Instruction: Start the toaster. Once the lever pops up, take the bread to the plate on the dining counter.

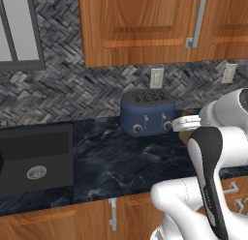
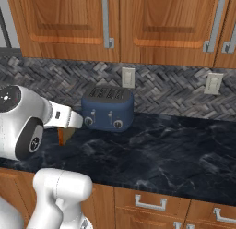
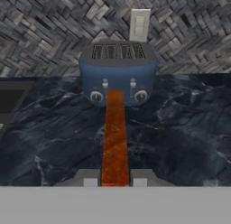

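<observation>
Two small silver knobs sit on the front of the dark blue rounded toaster (image 1: 147, 118), which stands at the back of a black marble worktop (image 1: 121, 161) with white veining, against a grey herringbone-tiled wall (image 1: 72, 89). Slots run along the toaster's top. A white wall outlet (image 1: 156, 78) is fixed just behind and above it, and a second outlet (image 2: 212, 83) sits further along the wall to the right. Wooden wall cupboards (image 2: 138, 25) with long metal handles hang overhead, and wooden base cupboards (image 2: 152, 202) with metal handles run below the worktop edge. A dark recessed sink (image 1: 36, 159) with a round drain is set into the worktop well to the left of the toaster.

In the hand view the jaws are closed on the thin brown toasted bread slice (image 3: 115, 137), seen edge-on as a narrow orange-brown strip reaching from between the gripper (image 3: 115, 179) fingertips toward the toaster's front. In the right base view the slice hangs below the hand (image 2: 64, 135), above the worktop and near the toaster's left side, apart from it. Bare marble lies between the held bread and the toaster.
</observation>
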### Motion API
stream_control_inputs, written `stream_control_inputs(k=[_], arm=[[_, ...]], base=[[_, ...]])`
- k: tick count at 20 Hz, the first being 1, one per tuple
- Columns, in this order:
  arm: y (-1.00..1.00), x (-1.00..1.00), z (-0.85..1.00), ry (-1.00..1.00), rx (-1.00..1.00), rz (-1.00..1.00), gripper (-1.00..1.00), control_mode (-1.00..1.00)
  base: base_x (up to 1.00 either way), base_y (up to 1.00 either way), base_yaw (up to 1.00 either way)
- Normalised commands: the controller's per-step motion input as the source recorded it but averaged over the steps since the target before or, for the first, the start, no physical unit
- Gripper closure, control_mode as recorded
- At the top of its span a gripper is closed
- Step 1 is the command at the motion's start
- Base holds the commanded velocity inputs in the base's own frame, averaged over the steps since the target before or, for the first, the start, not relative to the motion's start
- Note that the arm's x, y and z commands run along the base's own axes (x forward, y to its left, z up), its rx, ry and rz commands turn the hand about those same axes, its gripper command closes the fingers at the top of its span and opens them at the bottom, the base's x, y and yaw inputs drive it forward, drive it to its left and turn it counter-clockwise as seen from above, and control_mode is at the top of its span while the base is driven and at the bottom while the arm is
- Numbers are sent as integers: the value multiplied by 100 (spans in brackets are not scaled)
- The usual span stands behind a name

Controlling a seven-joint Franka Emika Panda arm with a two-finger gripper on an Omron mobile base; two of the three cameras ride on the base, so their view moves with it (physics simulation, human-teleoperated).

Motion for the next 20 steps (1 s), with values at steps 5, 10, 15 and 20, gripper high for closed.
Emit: stream_control_inputs(k=[5, 10, 15, 20], arm=[[0, -34, -8, 0, 0, 0, 100, -100], [0, -28, -2, 0, 0, 0, 100, -100], [0, -13, 0, 0, 0, 0, 100, 100], [0, 0, 0, 0, 0, 0, 100, 100]], base=[[0, 0, 0], [0, 0, 0], [-3, 0, 0], [-43, 0, 8]])
